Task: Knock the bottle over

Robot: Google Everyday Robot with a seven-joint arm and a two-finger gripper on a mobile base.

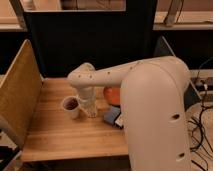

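The gripper's fingers are small, slim and pale. They hang above the wooden table (pixel 55 132), right beside a white cup (pixel 71 105) with dark contents. My white arm reaches in from the right and bends down at the wrist. The gripper (pixel 88 99) hangs straight over the bare table. Its shut fingers show at its lower end.
An orange round object (pixel 112 94) lies behind the arm, right of the cup. A blue and dark packet (pixel 114 118) lies at the table's right front. A tan panel (pixel 17 90) walls the left side. A dark panel (pixel 90 45) stands behind the table.
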